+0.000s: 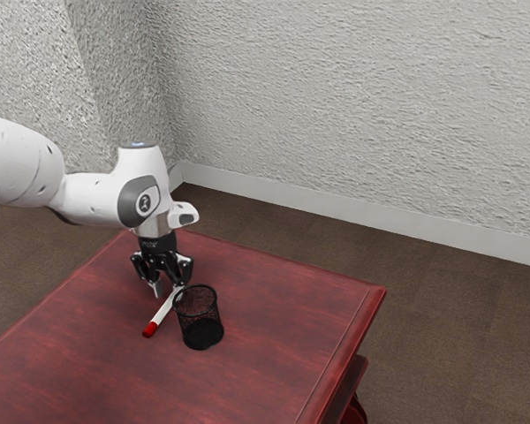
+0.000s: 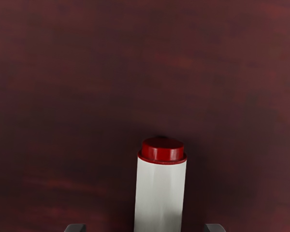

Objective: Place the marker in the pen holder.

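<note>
Note white arm at ext. view's left. Observe gripper released, low over counter, tips spread either side of marker. See marker lying on counter. Locate blk mesh pen holder upright, just beside marker, twd ext. view's right.
</note>
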